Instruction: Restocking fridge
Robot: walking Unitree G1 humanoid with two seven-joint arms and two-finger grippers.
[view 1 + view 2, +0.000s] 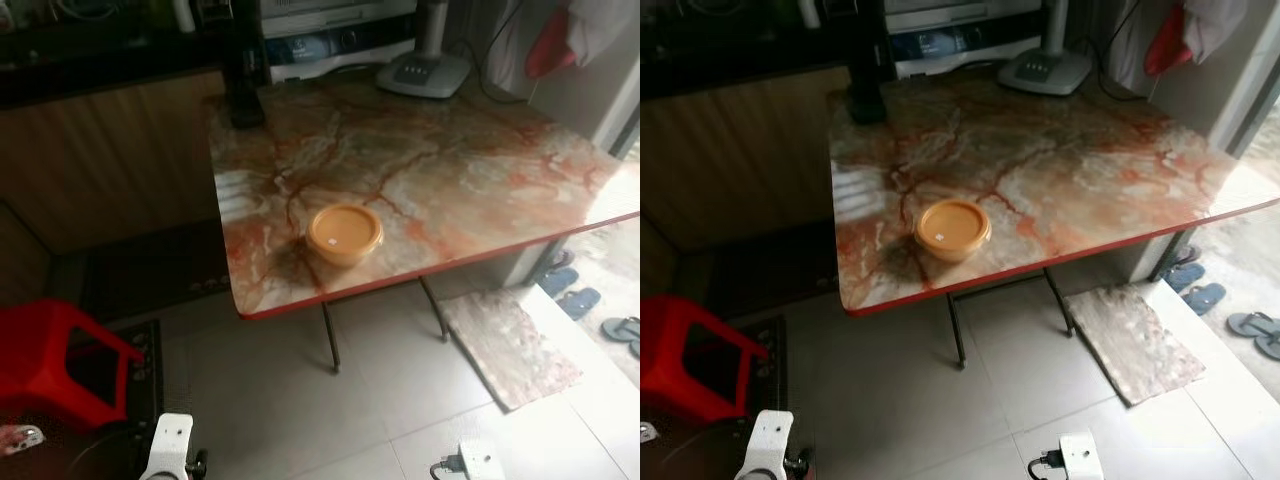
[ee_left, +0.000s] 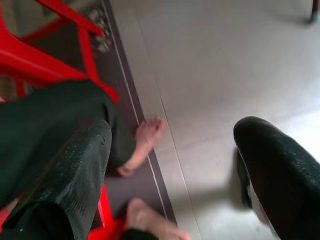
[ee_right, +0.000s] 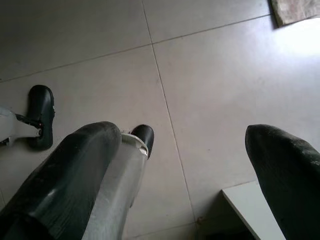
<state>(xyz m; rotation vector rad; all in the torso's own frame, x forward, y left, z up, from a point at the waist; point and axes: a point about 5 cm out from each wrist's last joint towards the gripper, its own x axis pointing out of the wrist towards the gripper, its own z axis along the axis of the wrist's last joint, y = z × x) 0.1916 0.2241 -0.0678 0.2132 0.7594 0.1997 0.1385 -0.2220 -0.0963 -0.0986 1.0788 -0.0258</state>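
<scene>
- Currently the lidded orange bowl (image 1: 345, 234) sits near the marble bench's (image 1: 450, 170) front edge; a clumsy reach could push it off.
- Left hand (image 2: 170, 165) and right hand (image 3: 180, 165) hang open over the floor, empty.
- A person's bare feet (image 2: 145, 145) beside the red stool (image 1: 50, 360) risk collision.

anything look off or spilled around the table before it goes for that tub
Nothing spilled. The orange lidded tub sits upright near the marble table's front edge. The one oddity: a person's bare feet rest on the dark mat beside the red stool, close to the left gripper. Both grippers hang open, empty.
</scene>
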